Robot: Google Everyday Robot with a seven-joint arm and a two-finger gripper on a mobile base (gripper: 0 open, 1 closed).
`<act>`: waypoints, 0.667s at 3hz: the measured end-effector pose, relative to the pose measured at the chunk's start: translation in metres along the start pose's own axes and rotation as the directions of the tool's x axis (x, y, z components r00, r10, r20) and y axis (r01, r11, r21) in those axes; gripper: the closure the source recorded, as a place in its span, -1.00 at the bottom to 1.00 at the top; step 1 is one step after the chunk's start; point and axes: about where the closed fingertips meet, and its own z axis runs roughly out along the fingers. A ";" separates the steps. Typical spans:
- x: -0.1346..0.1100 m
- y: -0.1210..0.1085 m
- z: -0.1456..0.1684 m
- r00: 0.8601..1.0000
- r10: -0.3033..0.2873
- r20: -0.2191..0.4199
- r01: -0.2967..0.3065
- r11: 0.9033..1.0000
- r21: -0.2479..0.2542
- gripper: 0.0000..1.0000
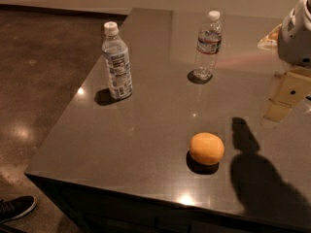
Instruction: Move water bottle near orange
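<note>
Gripper (pixel 282 103) far right over desk (pixel 146 130), empty, opening not discernible; risks: toppling tall water bottle (pixel 208 45), seizing labelled bottle (pixel 116 62) instead, rolling orange (pixel 207 148)

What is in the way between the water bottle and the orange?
Nothing visible. Only tabletop lies between the water bottle and the orange. The other bottle stands off to the left, and the gripper hangs at the picture's right edge.
</note>
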 end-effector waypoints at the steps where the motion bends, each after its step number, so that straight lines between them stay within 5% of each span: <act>1: 0.000 0.000 0.000 1.000 0.000 0.000 0.000 1.000 0.000 -1.00; 2: -0.007 -0.020 0.004 0.996 0.070 0.058 -0.071 0.997 0.014 -1.00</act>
